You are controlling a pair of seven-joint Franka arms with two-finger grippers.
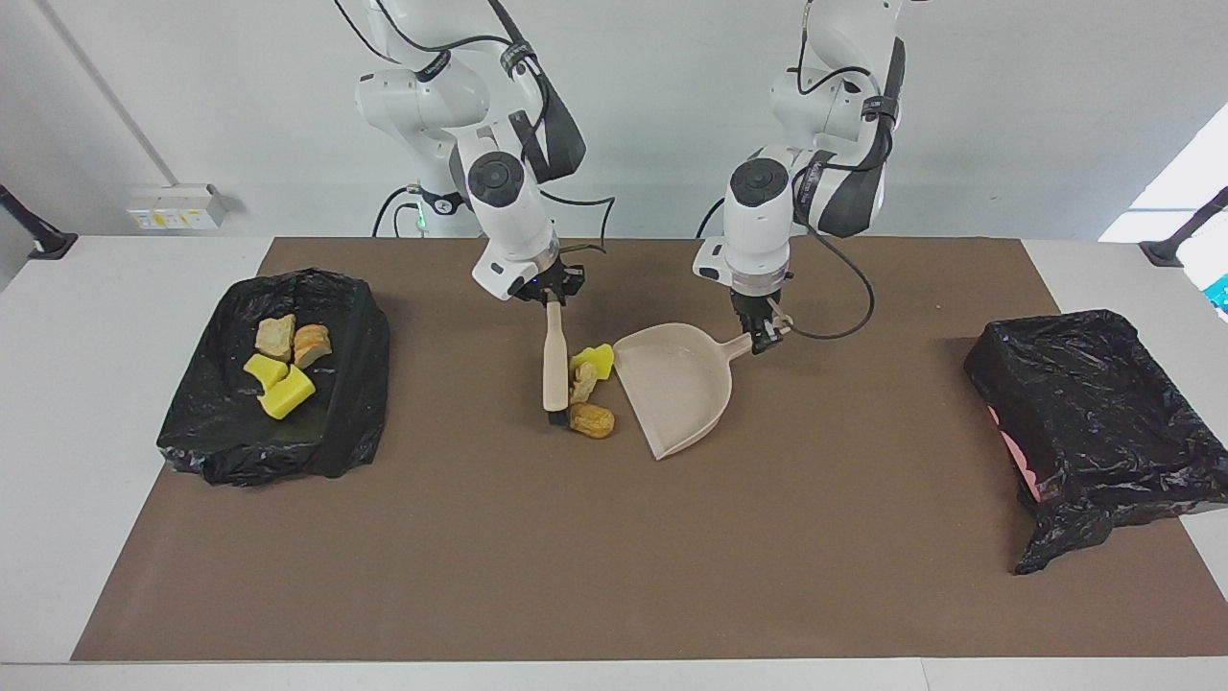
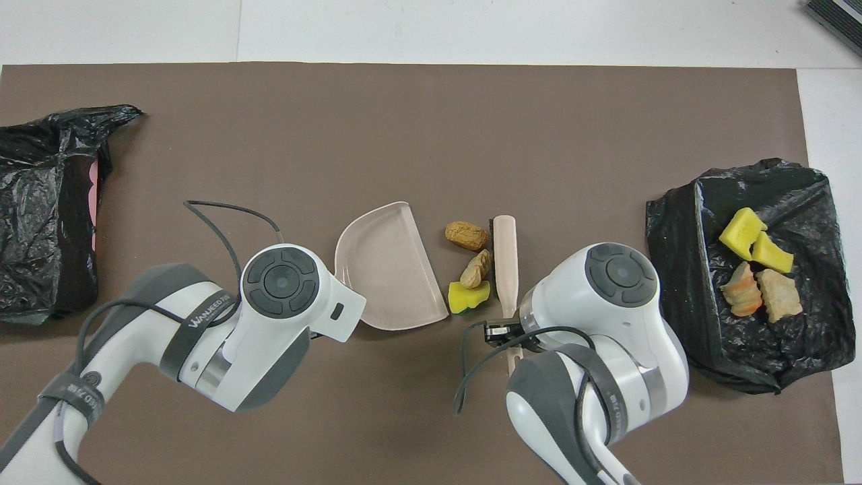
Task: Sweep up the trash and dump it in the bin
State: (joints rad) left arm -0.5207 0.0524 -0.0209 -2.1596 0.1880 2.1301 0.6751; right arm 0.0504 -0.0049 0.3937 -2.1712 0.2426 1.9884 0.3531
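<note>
We take the dustpan (image 1: 677,386) mid-mat as our landmark. It lies flat on the brown mat (image 1: 614,557), open mouth facing the right arm's end of the table.

Left gripper (image 1: 765,336) is clamped on the dustpan's handle, at the corner of the pan nearest the robots. Right gripper (image 1: 549,291) is closed on the top of the beige brush (image 1: 554,369); the brush slants low away from the robots, dark bristles down at the mat, just off the pan's mouth toward the right arm's end.

Three trash pieces sit between brush and pan mouth, all outside the pan:
- yellow foam piece (image 1: 594,360), nearest the robots, touching the pan's lip at its corner
- pale rock-like lump (image 1: 583,383), in the middle, right beside the brush
- brown bread-like nugget (image 1: 592,420), farthest from the robots, next to the bristles

We see nothing inside the pan.

Black-bagged bin (image 1: 278,384) sits well away from the pan at the right arm's end and holds four pieces: two yellow foam chunks (image 1: 277,386), one pale lump (image 1: 275,336), one orange-brown crusty chunk (image 1: 312,345).

A second black-bagged bin (image 1: 1103,422) sits well away at the left arm's end; we spot no trash in it, and a bit of pink shows at its edge.
</note>
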